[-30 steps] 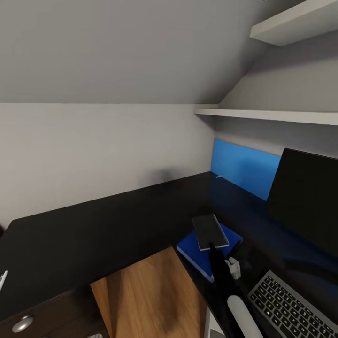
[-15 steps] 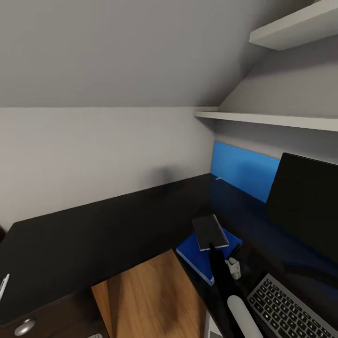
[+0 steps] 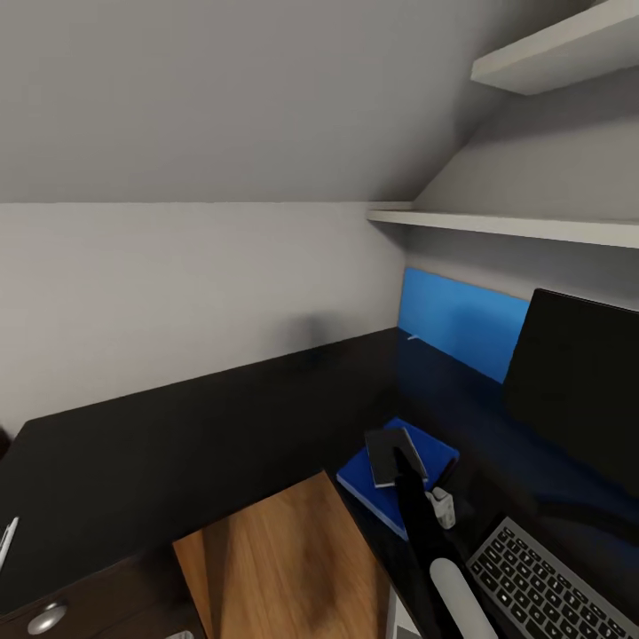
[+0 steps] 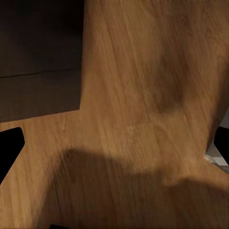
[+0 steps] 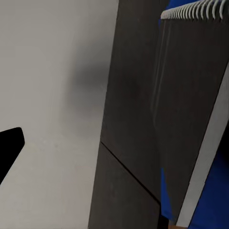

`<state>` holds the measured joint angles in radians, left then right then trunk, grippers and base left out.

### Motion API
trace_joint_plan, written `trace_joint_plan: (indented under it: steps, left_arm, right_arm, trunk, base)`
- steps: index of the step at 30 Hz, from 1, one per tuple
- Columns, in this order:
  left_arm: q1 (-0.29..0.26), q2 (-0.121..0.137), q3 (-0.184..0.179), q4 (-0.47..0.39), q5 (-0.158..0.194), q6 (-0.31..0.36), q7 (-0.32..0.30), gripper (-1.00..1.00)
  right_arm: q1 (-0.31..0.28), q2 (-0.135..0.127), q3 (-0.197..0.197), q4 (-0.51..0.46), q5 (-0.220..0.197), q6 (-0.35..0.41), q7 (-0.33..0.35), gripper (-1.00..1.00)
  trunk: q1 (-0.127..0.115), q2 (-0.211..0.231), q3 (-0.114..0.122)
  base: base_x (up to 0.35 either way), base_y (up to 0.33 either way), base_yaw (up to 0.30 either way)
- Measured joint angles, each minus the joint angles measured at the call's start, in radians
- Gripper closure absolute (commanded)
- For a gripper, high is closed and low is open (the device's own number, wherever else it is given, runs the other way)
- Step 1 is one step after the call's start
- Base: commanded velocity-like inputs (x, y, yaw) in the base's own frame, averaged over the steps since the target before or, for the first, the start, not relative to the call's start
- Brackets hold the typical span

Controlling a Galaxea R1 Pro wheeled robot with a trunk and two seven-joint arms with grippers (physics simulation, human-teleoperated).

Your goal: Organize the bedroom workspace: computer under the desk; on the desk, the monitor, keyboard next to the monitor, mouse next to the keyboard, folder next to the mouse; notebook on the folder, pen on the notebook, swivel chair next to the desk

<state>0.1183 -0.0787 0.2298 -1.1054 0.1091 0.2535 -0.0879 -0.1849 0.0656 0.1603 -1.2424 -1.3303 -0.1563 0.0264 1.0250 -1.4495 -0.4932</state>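
The blue folder [image 3: 432,455] lies on the black desk [image 3: 204,426] in front of the monitor [image 3: 577,382]. On it rests the dark-grey notebook [image 3: 383,454], now tilted. My right gripper [image 3: 406,461] is at the notebook's near edge. In the right wrist view the notebook [image 5: 191,105] stands close, pale page edges showing, one fingertip [image 5: 9,148] set wide and the other hidden behind it. The keyboard [image 3: 550,586] lies by the monitor. The pen [image 3: 7,540] rests at the desk's far left. My left gripper [image 4: 114,145] hangs open over the wood floor.
A blue wall panel [image 3: 461,319] backs the desk beside the monitor. Pale shelves [image 3: 515,217] jut from the wall above. A drawer knob [image 3: 44,617] shows at the lower left. Wood floor [image 3: 275,559] lies in the desk's inner corner.
The notebook has slid toward me on the folder and tipped up out of flat. My right gripper stays at its near edge. The view shifted slightly at first.
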Motion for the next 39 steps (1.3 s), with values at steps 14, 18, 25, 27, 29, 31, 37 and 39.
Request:
trace_joint_plan:
  steps: [14,18,25,27,29,31,37,39]
  left_arm:
    - [0.000,0.000,0.001,0.000,0.000,0.001,-0.001,-1.00]
    - [0.000,0.000,0.001,0.000,0.000,0.001,-0.001,-1.00]
    - [0.000,0.000,0.002,0.002,0.001,0.002,0.002,-1.00]
    - [0.000,0.000,0.002,0.005,0.001,0.003,0.004,-1.00]
    - [0.000,0.001,0.002,0.011,0.001,0.003,0.005,-1.00]
    - [0.000,0.001,0.002,0.020,0.001,0.002,0.006,-1.00]
    - [0.000,0.003,0.001,0.033,0.000,0.002,0.024,-1.00]
    - [0.000,0.003,0.001,0.034,0.000,0.002,0.026,-1.00]
  right_arm:
    - [0.000,-0.001,0.000,0.000,0.000,-0.001,0.001,-1.00]
    - [0.000,-0.001,0.000,-0.002,0.000,-0.003,0.002,-1.00]
    - [0.000,0.002,0.012,-0.006,0.018,-0.007,0.005,-1.00]
    - [0.000,0.009,0.042,-0.006,0.093,-0.013,-0.004,-1.00]
    - [0.000,0.015,0.057,-0.006,0.146,-0.021,-0.018,-1.00]
    - [0.000,0.027,0.078,-0.005,0.237,-0.040,-0.060,-1.00]
    - [0.000,0.088,0.165,0.023,0.588,-0.094,-0.318,-1.00]
    - [0.000,0.093,0.175,0.045,0.612,-0.097,-0.339,-1.00]
  trunk:
    - [0.000,0.000,0.000]
    - [-0.004,0.007,0.003]
    - [-0.031,0.056,0.025]
    - [-0.038,0.070,0.031]
    - [-0.046,0.084,0.038]
    - [-0.054,0.098,0.044]
    - [-0.077,0.140,0.063]
    - [-0.084,0.154,0.069]
  base:
    - [-0.166,0.000,0.000]
    - [-0.007,0.000,0.000]
    - [-0.001,0.000,0.000]
    - [0.000,0.000,0.000]
    - [0.000,0.000,0.000]
    - [0.000,0.000,0.000]
    - [0.000,0.000,0.000]
    - [0.000,0.000,0.000]
